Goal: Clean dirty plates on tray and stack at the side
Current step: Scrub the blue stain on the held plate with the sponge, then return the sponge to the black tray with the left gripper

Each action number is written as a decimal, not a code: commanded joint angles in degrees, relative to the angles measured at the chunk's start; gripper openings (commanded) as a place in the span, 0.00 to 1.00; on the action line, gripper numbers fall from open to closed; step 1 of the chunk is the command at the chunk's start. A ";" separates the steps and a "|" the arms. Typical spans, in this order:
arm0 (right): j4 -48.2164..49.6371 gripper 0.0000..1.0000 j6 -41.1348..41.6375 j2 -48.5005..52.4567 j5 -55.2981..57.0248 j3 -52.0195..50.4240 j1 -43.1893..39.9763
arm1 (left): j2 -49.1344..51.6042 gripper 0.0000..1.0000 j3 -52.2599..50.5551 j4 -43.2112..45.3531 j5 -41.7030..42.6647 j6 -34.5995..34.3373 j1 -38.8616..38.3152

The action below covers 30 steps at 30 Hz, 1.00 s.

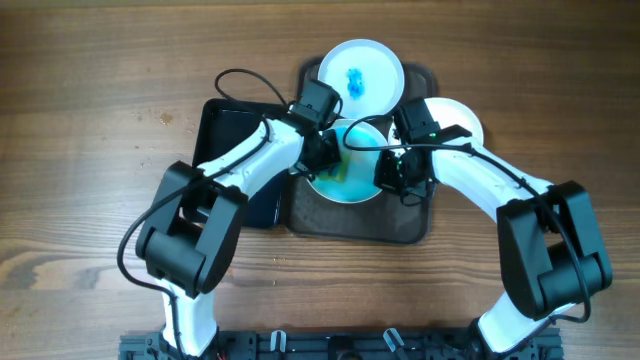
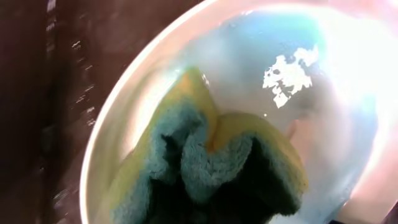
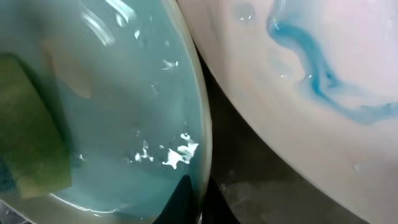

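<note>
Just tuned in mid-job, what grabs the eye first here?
On the middle plate on the tray, the left gripper pinches a yellow-green sponge against it while the right gripper holds its rim. Beyond it, the far plate carries a bright blue smear.

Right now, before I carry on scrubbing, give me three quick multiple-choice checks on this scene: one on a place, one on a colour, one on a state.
1. Where is the sponge?
A on the middle plate
B on the bare wood
C hanging in the air

2. The smear on the far plate is:
A red
B blue
C brown

3. The sponge is:
A lying flat
B pinched into a fold
C torn in two

Key:
1 A, the left wrist view shows it pressed against the plate's inside.
2 B, the overhead view shows a blue blotch at the plate's centre.
3 B, it buckles upward in the left gripper.
</note>
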 commanded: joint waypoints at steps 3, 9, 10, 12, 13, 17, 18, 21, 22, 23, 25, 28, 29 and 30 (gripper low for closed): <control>-1.31 0.04 -2.75 1.03 2.12 -1.27 0.59 | 2.10 0.04 -0.28 5.97 -1.03 -1.18 -4.13; -1.53 0.04 -3.08 1.03 2.12 -1.27 0.59 | 2.16 0.04 -0.28 13.92 13.66 -1.14 -4.85; -1.53 0.04 -3.13 1.03 2.14 -1.27 0.59 | 2.16 0.04 -0.28 13.92 14.99 0.13 -4.85; -1.53 0.04 -3.10 1.03 2.12 -1.27 0.59 | 2.16 0.04 -0.28 10.93 14.58 3.43 -4.63; -1.55 0.04 -3.13 1.03 2.12 -1.27 0.59 | 2.16 0.04 -0.28 7.52 11.50 4.04 -4.28; -1.55 0.04 -3.28 1.03 2.12 -1.27 0.59 | 0.13 0.04 -0.26 -6.08 0.09 4.87 -1.55; -1.53 0.04 -3.28 1.03 2.12 -1.27 0.59 | -1.66 0.04 -0.26 -8.37 -1.11 4.87 -0.63; -1.03 0.04 -5.40 1.03 2.14 -1.27 0.59 | -13.57 0.04 -0.26 -14.99 -1.40 4.87 3.45; -0.46 0.04 -7.17 1.03 2.12 -1.27 0.59 | -17.66 0.04 -0.26 -16.59 -1.46 5.01 4.87; 0.55 0.05 -9.18 1.03 2.12 -1.27 0.59 | -22.16 0.04 -0.26 -18.16 -1.77 6.80 7.02; 2.29 0.18 -9.25 1.03 2.12 -1.27 0.59 | -26.77 0.04 -0.28 -21.53 -7.50 6.97 11.19; 2.12 0.04 -9.25 0.68 0.70 -0.79 0.59 | -26.34 0.04 -2.47 -24.02 -13.25 8.00 15.93; -0.24 0.04 -9.25 -0.17 0.42 0.24 0.59 | -25.88 0.04 -4.79 -22.58 -13.25 8.00 17.22; -2.27 0.04 -9.53 -1.95 0.87 1.53 0.59 | -25.29 0.04 -8.48 -20.15 -13.16 7.91 18.62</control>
